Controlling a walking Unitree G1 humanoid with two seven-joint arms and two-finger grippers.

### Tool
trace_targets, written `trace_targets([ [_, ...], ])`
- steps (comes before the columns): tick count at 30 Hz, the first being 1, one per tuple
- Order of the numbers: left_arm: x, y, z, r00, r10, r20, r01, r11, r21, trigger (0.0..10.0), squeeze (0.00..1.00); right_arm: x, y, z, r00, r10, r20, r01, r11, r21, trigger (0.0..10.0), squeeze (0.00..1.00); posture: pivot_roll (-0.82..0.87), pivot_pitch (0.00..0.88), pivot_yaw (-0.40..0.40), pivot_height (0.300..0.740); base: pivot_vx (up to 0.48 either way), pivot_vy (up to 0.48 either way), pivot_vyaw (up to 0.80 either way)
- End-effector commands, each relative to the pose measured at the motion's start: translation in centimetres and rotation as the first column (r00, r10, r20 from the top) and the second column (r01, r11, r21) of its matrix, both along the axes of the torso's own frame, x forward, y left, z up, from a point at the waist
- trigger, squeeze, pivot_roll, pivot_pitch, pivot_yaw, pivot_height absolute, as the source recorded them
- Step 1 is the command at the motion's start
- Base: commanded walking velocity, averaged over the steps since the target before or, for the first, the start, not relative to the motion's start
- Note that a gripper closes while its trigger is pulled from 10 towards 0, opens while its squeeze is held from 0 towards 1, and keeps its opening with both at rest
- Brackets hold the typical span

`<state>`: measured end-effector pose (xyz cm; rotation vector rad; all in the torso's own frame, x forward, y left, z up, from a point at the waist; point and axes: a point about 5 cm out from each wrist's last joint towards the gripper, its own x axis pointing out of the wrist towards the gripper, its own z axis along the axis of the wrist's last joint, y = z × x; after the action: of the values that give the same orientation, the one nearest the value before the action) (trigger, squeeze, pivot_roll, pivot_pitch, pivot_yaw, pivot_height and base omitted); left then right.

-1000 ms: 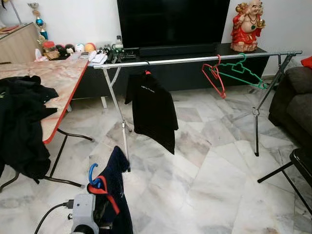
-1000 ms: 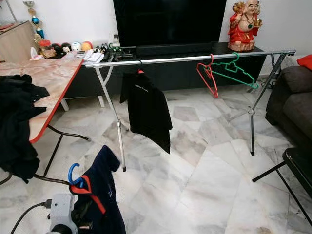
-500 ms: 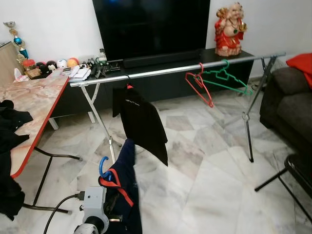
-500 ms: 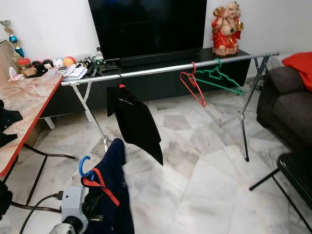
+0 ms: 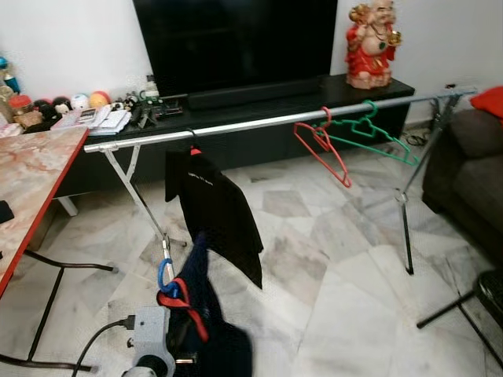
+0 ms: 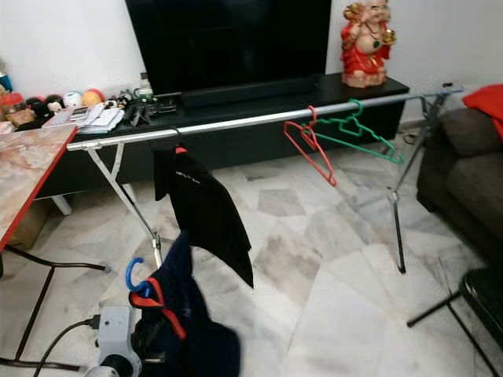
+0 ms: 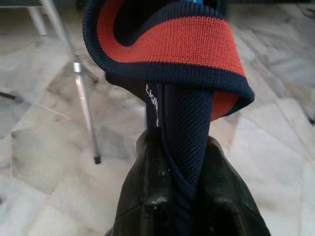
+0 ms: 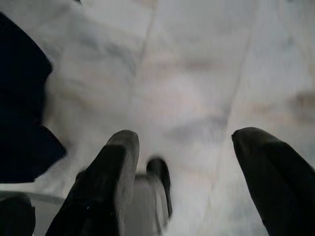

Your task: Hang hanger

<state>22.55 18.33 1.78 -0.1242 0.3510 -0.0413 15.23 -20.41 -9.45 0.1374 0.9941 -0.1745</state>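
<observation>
Clamping navy shirt (image 7: 187, 123) — left gripper (image 7: 189, 206), lettering unreadable.

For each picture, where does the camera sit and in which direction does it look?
Left eye and right eye views: on the head, looking forward and down at the clothes rail; the left arm shows low, carrying the navy garment on a blue hanger.
Left wrist view: along the left gripper, jaws shut on the garment.
Right wrist view: along the open right gripper, down at the marble floor.
Head and left wrist views share the garment and a rail leg.
</observation>
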Motion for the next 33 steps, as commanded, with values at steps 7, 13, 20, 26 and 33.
trace_targets([
  [7,0.2,1.7,0.4,0.992,0.124,0.028,-0.125,0.992,0.006,10.0,0.0,-0.1,-0.3,0.0,0.998,0.062,-0.015,-0.062,0.998,-0.001,10.0,0.0,-0.02,0.022,0.02,0.74,0.286,0.0,0.0],
  [13,0.2,1.7,0.3,0.991,0.128,0.022,-0.128,0.992,-0.021,10.0,0.0,0.0,-0.7,0.2,0.996,0.089,-0.01,-0.089,0.996,-0.014,10.0,0.0,-0.03,0.025,0.02,0.74,0.0,0.0,0.53],
  [20,0.2,1.3,0.1,0.995,0.103,0.012,-0.102,0.995,-0.013,10.0,0.0,-0.1,-0.3,0.1,0.995,0.102,-0.004,-0.102,0.995,-0.008,10.0,0.0,-0.03,0.028,0.027,0.74,0.0,0.0,0.79],
  [26,0.4,1.1,0.0,0.997,0.078,0.012,-0.078,0.997,-0.012,10.0,0.0,-0.3,0.9,-0.2,0.996,0.084,-0.004,-0.084,0.996,0.016,10.0,0.0,-0.04,0.023,0.019,0.74,0.0,0.0,0.0],
  [33,0.5,1.2,-0.2,0.995,0.099,0.015,-0.099,0.995,-0.011,10.0,0.0,0.1,1.7,-0.2,0.995,0.095,0.011,-0.095,0.995,0.028,10.0,0.0,-0.03,0.008,-0.015,0.74,0.0,0.0,0.0],
])
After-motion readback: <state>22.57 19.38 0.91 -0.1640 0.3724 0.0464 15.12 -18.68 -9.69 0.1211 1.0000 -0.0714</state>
